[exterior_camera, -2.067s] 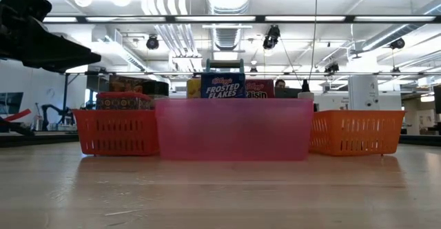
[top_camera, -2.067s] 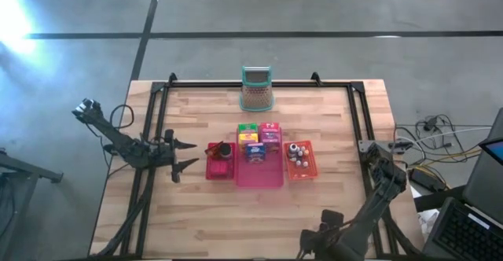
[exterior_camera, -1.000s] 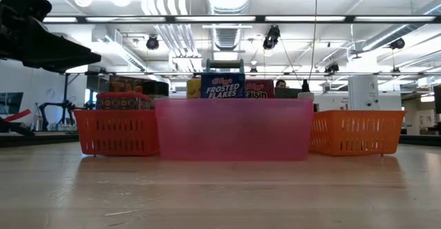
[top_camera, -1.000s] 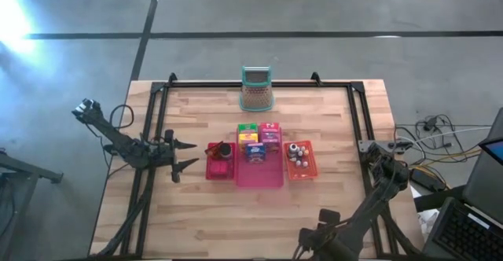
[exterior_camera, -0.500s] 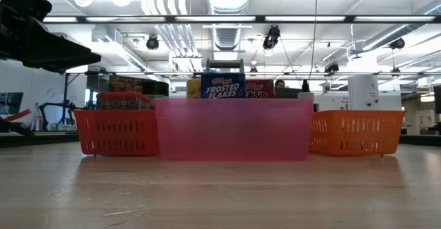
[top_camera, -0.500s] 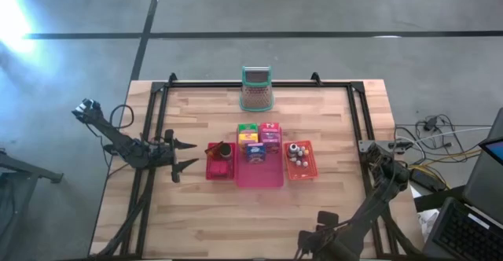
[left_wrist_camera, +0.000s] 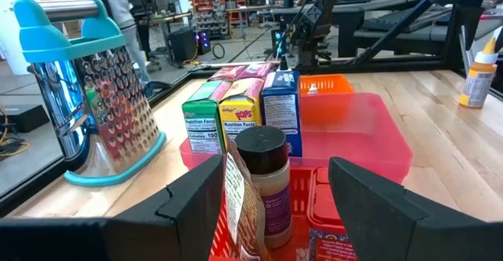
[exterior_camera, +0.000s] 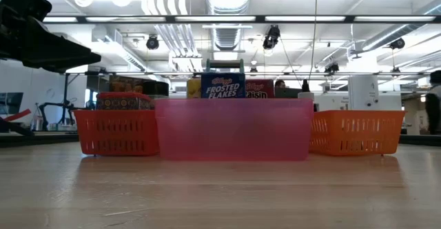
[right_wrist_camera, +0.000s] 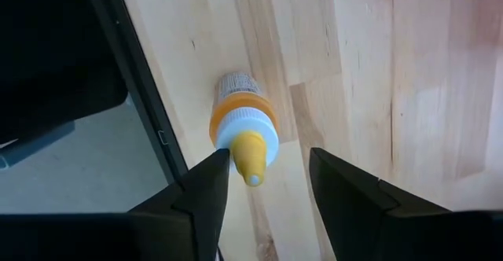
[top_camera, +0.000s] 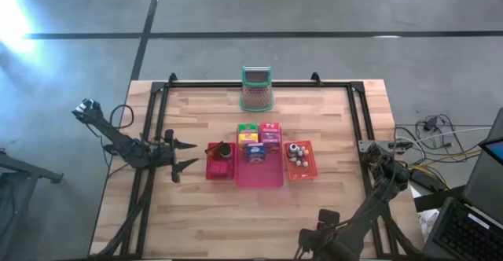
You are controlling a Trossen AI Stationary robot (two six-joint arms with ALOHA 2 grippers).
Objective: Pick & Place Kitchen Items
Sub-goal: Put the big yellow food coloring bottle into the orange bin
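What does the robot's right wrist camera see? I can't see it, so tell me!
The right pincer, open, points straight down at a small bottle with a yellow tip, standing on the wooden table near its edge.

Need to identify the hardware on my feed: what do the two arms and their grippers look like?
Both arms are dark, slim and jointed, with black cables along them. The left gripper ends in two pointed black fingers. The right gripper has broad, matte black, angular fingers. No markings are legible.
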